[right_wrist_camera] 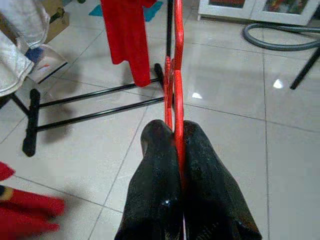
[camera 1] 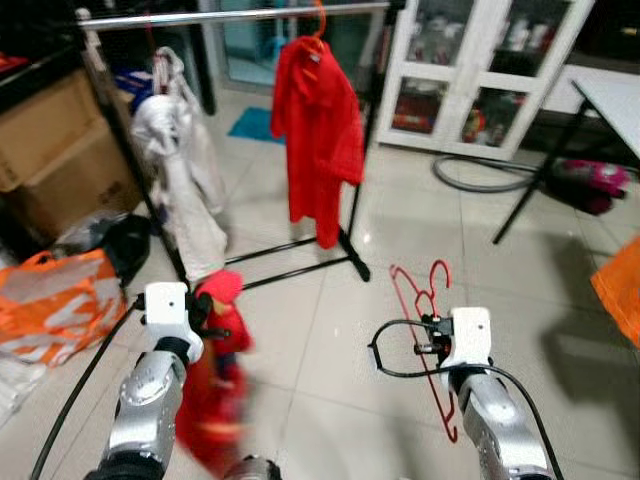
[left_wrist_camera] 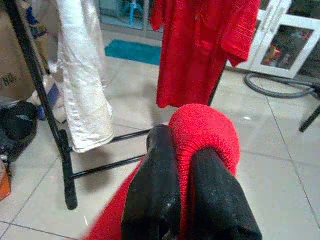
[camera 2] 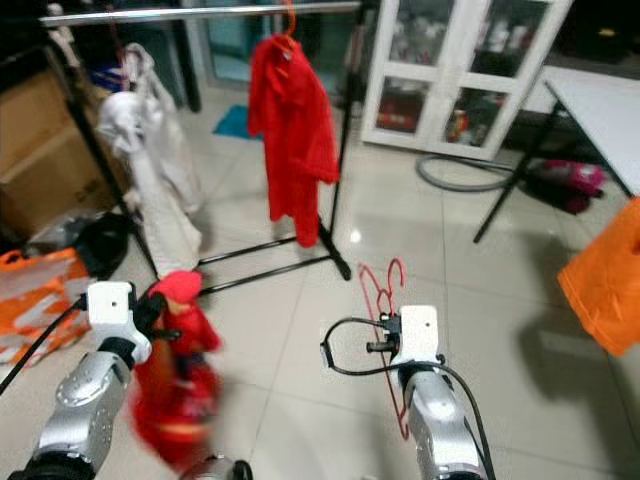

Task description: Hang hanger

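My right gripper [camera 1: 432, 336] is shut on a red wire hanger [camera 1: 408, 288], which it holds upright low over the tiled floor. In the right wrist view the hanger [right_wrist_camera: 176, 75] is pinched between the two black fingers [right_wrist_camera: 156, 165]. My left gripper [camera 1: 214, 322] is shut on a red knitted garment [camera 1: 213, 400] that droops below it. The left wrist view has a fold of that garment [left_wrist_camera: 206, 126] between the fingers [left_wrist_camera: 156, 180]. Ahead stands a black clothes rack with a silver rail [camera 1: 250, 15]. A red shirt [camera 1: 318, 130] and a white garment [camera 1: 185, 170] hang from it.
Cardboard boxes [camera 1: 60, 150], a black bag [camera 1: 125, 245] and an orange bag [camera 1: 50, 300] crowd the left. A white glass-door cabinet [camera 1: 480, 70] and a grey hose [camera 1: 480, 178] are behind the rack. A table [camera 1: 612, 95] and something orange [camera 1: 620, 290] are at right.
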Robot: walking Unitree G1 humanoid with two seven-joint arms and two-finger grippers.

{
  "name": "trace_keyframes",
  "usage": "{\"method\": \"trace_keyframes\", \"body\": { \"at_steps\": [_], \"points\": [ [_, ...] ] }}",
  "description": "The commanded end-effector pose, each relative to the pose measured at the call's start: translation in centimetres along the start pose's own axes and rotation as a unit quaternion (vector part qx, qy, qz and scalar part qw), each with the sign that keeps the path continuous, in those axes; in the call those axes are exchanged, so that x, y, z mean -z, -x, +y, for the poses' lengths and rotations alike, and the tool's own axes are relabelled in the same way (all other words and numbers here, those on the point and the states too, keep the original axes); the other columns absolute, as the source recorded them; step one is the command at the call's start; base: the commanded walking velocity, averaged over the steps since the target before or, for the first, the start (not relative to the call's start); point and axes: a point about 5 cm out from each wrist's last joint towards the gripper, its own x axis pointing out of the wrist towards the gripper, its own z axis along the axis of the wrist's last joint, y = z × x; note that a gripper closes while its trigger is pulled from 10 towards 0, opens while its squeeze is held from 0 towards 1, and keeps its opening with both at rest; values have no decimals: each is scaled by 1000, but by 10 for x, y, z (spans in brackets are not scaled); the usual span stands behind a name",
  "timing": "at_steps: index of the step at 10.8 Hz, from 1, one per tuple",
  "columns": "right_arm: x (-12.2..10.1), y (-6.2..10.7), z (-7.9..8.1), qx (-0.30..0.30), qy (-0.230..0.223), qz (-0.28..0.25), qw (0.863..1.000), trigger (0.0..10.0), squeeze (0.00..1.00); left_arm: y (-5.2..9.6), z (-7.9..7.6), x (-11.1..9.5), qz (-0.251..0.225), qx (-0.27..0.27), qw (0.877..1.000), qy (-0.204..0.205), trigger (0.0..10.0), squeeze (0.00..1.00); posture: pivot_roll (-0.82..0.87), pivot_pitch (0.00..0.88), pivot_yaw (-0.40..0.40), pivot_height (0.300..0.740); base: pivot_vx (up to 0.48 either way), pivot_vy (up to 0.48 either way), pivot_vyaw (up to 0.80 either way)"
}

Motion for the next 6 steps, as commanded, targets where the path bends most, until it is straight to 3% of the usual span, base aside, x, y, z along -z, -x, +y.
{"method": "trace_keyframes", "body": {
  "at_steps": [1,6],
  "points": [
    [-2,-1,-4,6,6,-4,1000,10000,0,-3,-1,-11,-22,7,1000,-9,10000,0,10,0,20,740,0,0,0],
    [-2,-1,-4,6,6,-4,1000,10000,0,-3,-1,-11,-22,7,1000,-9,10000,0,10,0,20,740,0,0,0]
  ]
}}
